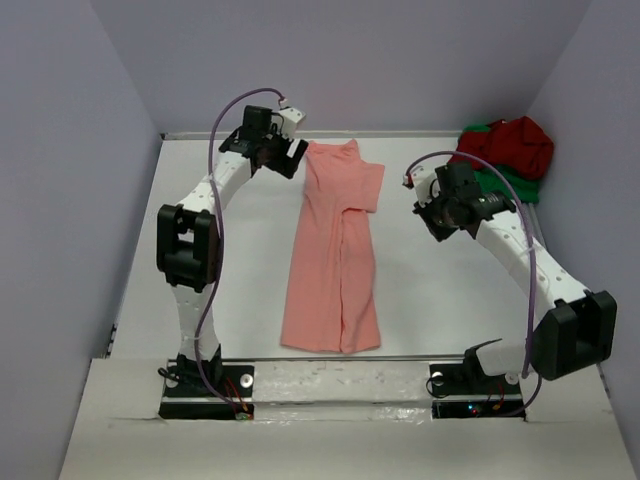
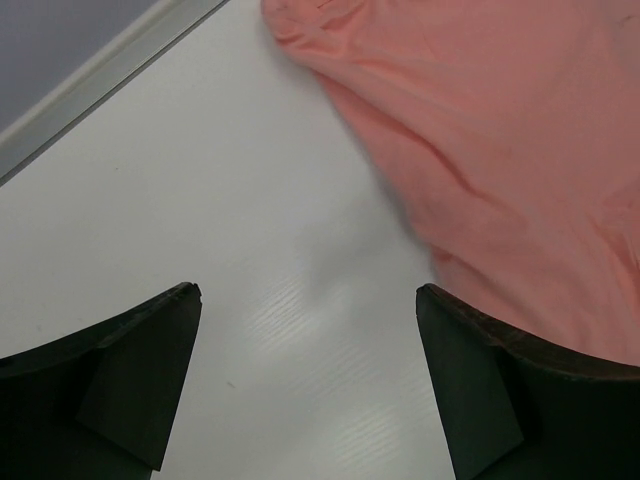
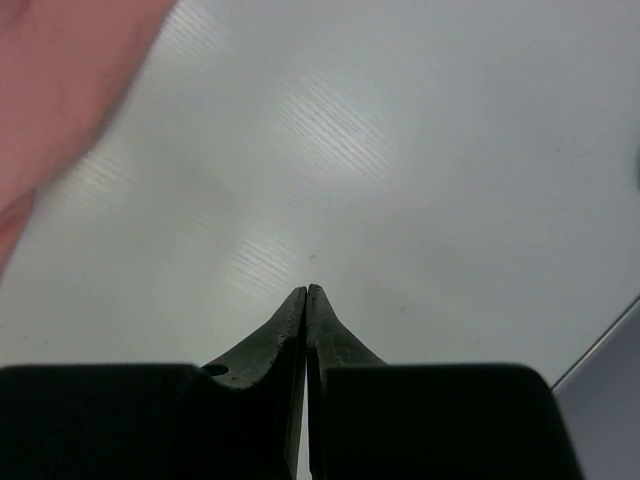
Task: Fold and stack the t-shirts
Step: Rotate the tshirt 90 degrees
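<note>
The left gripper is spread wide and empty; the salmon-pink t-shirt, cut off, lies just right of it. The right gripper is pressed together, empty.

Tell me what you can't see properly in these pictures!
- Green shirt, top view: mostly buried under the red shirt, so its shape is hidden.
- Pink shirt, left wrist view: cut off by the top and right edges. Right wrist view: only a blurry corner shows.
- Right gripper, top view: fingertips too small and dark to pick out against its own wrist.
</note>
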Controlling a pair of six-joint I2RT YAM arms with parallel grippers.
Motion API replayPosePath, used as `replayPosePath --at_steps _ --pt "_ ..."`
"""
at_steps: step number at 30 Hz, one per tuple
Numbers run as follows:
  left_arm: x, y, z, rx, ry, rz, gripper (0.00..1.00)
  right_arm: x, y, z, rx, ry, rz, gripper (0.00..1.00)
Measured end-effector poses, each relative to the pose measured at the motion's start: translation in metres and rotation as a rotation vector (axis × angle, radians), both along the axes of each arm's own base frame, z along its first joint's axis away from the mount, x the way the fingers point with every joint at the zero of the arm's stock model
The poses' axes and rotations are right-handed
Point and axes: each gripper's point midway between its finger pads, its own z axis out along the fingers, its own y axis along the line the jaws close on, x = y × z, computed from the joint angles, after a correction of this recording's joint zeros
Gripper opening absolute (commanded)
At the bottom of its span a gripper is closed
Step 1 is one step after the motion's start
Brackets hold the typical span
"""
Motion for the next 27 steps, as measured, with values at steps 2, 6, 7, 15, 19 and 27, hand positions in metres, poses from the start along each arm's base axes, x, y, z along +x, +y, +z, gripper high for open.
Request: replayPosePath --at_steps 2,6,7,15,19,27 --pt "0.007 -0.022 -0.010 0.000 0.013 -0.028 0.99 -0.007 -0.009 0.004 0.014 -0.010 -0.019 0.06" --pt "0.018 -0.061 -0.024 -0.014 0.028 -0.078 0.99 -0.025 -0.016 -0.005 0.038 0.025 -0.024 0.05" --pt "0.020 -0.068 -0.026 -0.020 0.031 -0.088 0.99 -0.028 -0.016 -0.008 0.042 0.038 -0.024 0.05" --pt "0.052 -0.105 -0.042 -0.059 0.024 -0.113 0.99 -0.042 -0.016 -0.024 0.076 0.111 -0.019 0.03" --pt "0.062 -0.109 -0.052 -0.046 0.022 -0.089 0.98 -0.044 -0.015 -0.027 0.090 0.128 -0.025 0.01" --pt "0.064 -0.117 -0.078 -0.014 0.047 -0.056 0.98 -0.049 -0.012 -0.035 0.103 0.166 -0.017 0.00"
